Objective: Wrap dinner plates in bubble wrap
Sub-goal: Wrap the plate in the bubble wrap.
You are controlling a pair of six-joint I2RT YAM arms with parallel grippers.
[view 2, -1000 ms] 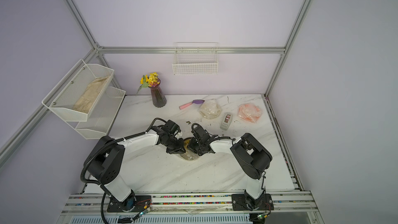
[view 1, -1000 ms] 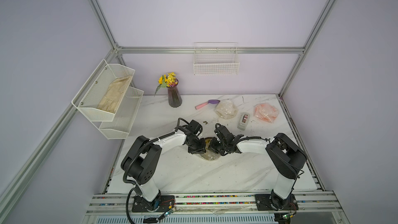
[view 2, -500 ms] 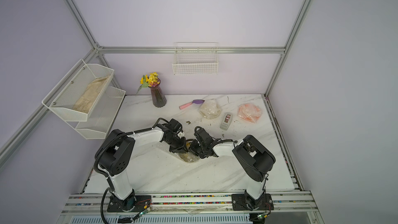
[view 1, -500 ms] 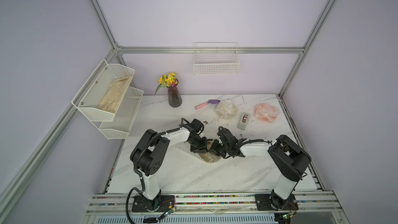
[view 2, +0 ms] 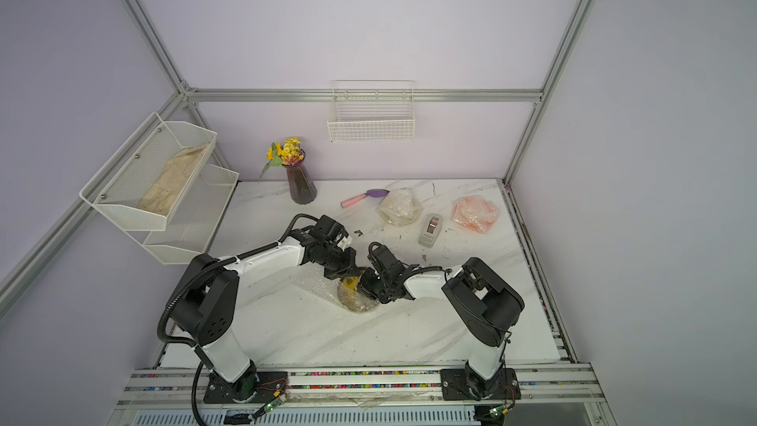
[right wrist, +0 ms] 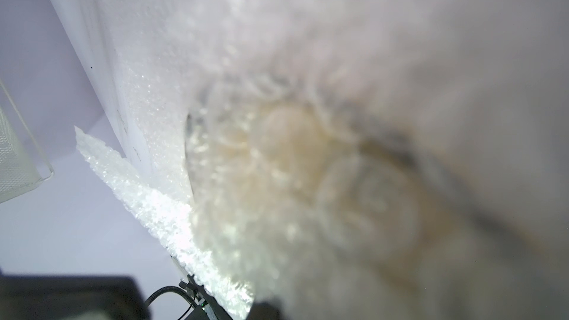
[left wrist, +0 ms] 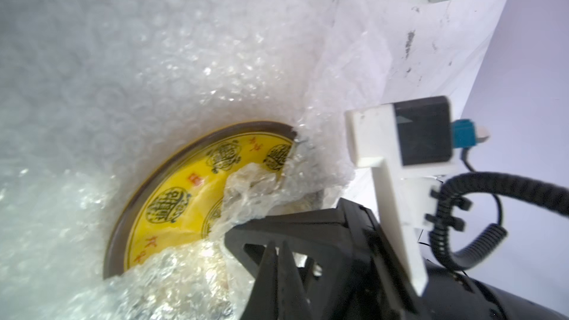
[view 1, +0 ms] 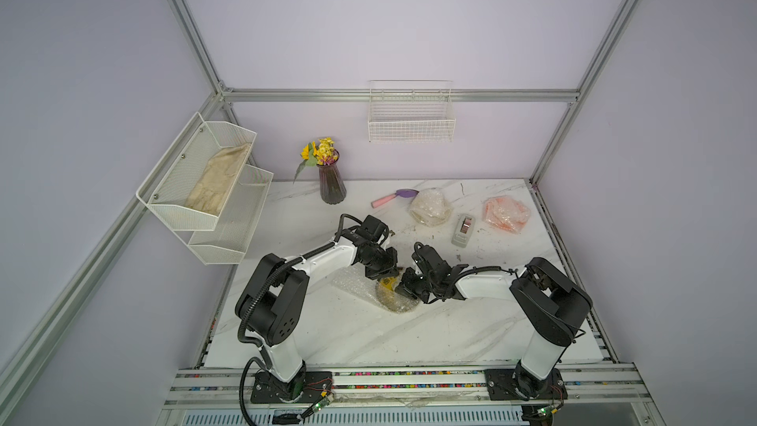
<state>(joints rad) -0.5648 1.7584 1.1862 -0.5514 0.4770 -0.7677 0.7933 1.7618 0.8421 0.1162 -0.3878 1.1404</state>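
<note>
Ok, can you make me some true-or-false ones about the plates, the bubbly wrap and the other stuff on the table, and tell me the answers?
1. The yellow plate is partly covered by bubble wrap. True.
2. The flowers in the vase are red. False: they are yellow.
3. The tape dispenser sits between two wrapped bundles, one whitish, one orange. True.
4. The beige cloth lies on the table. False: it lies in the top tier of the white wire shelf.
5. The right gripper is far from the yellow plate. False: it is at the plate, pinching bubble wrap.
</note>
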